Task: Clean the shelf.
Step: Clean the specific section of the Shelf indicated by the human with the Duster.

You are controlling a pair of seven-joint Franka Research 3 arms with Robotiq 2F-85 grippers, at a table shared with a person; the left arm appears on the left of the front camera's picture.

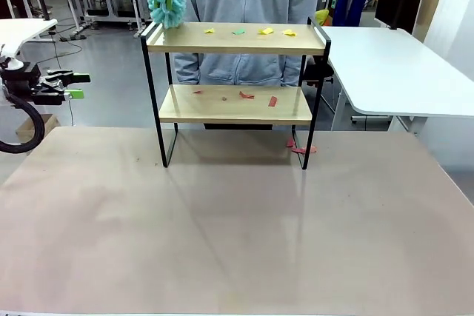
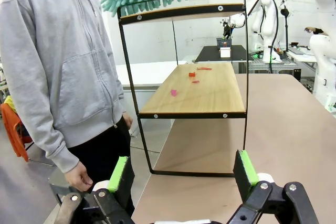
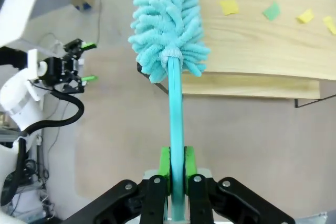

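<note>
Shelf [image 1: 233,72] stands upright at the far middle of the table [image 1: 237,242], directly before a person in a grey hoodie [image 1: 252,5]; top board carries yellow and green paper scraps [image 1: 238,32]; lower board carries red scraps [image 1: 246,95]; further red scraps [image 1: 302,149] lie on the table by the shelf's right foot. Right gripper [image 3: 176,163] is clamped tight on the handle of a teal microfibre duster [image 3: 168,30]; duster head sits over the left end of the top board at the side rail; contact cannot be confirmed. Left gripper [image 1: 74,85] hangs well off to the left, fingers spread wide, holding nothing.
</note>
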